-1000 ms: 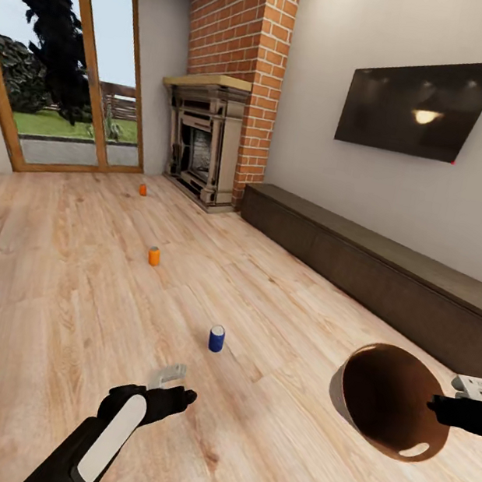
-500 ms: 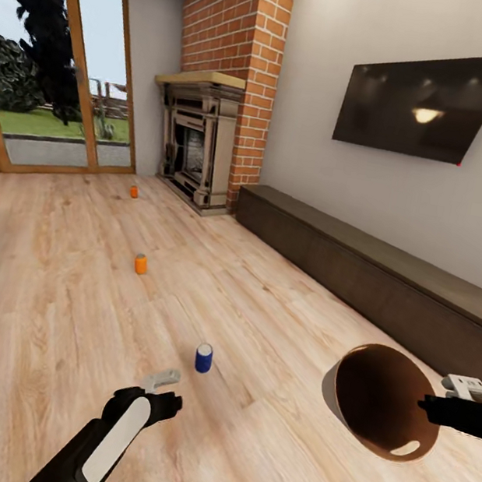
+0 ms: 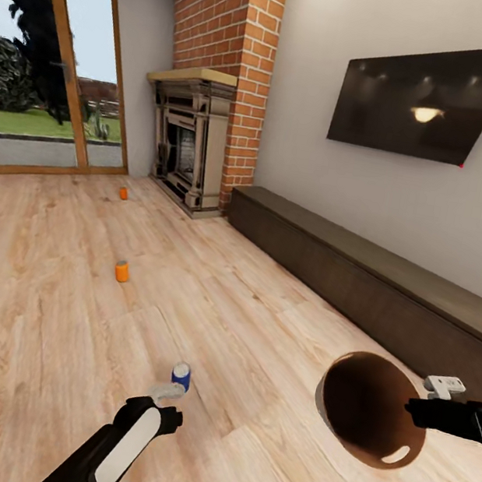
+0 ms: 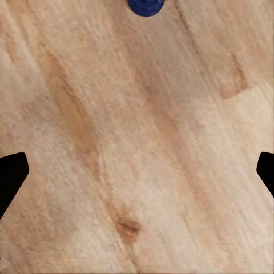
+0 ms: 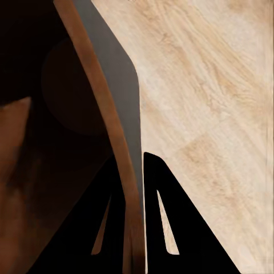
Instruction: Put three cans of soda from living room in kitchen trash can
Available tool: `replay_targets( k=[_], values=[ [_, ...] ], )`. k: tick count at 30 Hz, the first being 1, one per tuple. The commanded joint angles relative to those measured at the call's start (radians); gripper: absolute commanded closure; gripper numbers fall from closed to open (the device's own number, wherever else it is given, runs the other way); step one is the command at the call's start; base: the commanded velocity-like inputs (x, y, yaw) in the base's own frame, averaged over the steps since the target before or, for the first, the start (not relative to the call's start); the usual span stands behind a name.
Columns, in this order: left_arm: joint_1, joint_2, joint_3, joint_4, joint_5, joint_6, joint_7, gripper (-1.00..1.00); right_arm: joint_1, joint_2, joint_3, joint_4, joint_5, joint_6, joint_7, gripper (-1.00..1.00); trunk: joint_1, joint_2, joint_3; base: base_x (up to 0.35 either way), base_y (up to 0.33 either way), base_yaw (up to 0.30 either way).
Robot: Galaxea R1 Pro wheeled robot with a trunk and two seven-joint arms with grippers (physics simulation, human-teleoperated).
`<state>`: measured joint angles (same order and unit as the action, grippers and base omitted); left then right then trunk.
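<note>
Two orange soda cans stand on the wood floor, one far off by the fireplace (image 3: 123,193) and one nearer (image 3: 122,271). A blue can with a grey top (image 3: 181,376) stands just beyond my left gripper (image 3: 171,405), which is open and holds nothing. The left wrist view has that blue can (image 4: 145,5) at the frame's edge, well past the spread fingers (image 4: 11,177). My right gripper (image 3: 413,410) is shut on the rim of the trash can (image 3: 362,405), tipped so its brown inside faces me. The right wrist view has the fingers (image 5: 160,188) clamping the rim (image 5: 97,97).
A brick fireplace (image 3: 184,136) stands in the far corner. A long dark low cabinet (image 3: 361,274) runs along the right wall under a wall television (image 3: 425,95). A glass door (image 3: 50,65) is at the far left. Open plank floor (image 3: 35,331) lies around the cans.
The whole view has shifted, so the camera has moved; cans and fireplace now sit further left. The blue can is nearer my left gripper. The trash can stays in my right gripper.
</note>
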<state>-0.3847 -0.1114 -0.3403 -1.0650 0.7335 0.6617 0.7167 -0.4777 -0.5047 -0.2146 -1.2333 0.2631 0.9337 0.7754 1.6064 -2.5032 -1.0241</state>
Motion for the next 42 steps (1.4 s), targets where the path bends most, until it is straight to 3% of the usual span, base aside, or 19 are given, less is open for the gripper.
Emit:
replay_targets(
  k=[1, 13, 19, 26, 37, 42],
  values=[
    [0.000, 0.001, 0.000, 0.001, 0.000, -0.001, 0.005, -1.00, -0.001, 0.000, 0.001, -0.001, -0.018, 0.005, 0.005, 1.00, 0.000, 0.000, 0.000, 0.304, -0.212, 0.000],
    [0.000, 0.005, 0.002, 0.015, 0.000, -0.017, 0.024, -1.00, 0.001, 0.002, 0.007, -0.030, -0.015, 0.005, 0.007, 1.00, 0.000, 0.000, 0.000, 0.298, -0.220, 0.000],
    [0.000, 0.012, 0.007, 0.016, 0.000, -0.046, 0.113, -1.00, 0.002, 0.002, 0.007, -0.035, -0.014, 0.004, 0.007, 1.00, 0.000, 0.000, 0.000, 0.297, -0.221, 0.000],
    [0.001, 0.055, 0.010, 0.017, 0.009, -0.077, 0.140, -1.00, 0.002, 0.002, 0.006, -0.037, -0.015, 0.004, 0.007, 1.00, 0.000, 0.000, 0.000, 0.298, -0.213, 0.000],
    [0.003, 0.084, 0.013, 0.019, 0.013, -0.080, 0.113, -1.00, 0.002, 0.002, 0.007, -0.037, -0.014, 0.004, 0.007, 1.00, 0.000, 0.000, 0.000, 0.334, -0.035, 0.000],
    [0.011, 0.094, 0.081, 0.020, 0.014, -0.078, 0.104, -1.00, 0.002, 0.002, 0.006, -0.037, -0.014, 0.004, 0.007, 1.00, 0.000, 0.000, 0.000, 0.309, 0.199, 0.000]
  ],
)
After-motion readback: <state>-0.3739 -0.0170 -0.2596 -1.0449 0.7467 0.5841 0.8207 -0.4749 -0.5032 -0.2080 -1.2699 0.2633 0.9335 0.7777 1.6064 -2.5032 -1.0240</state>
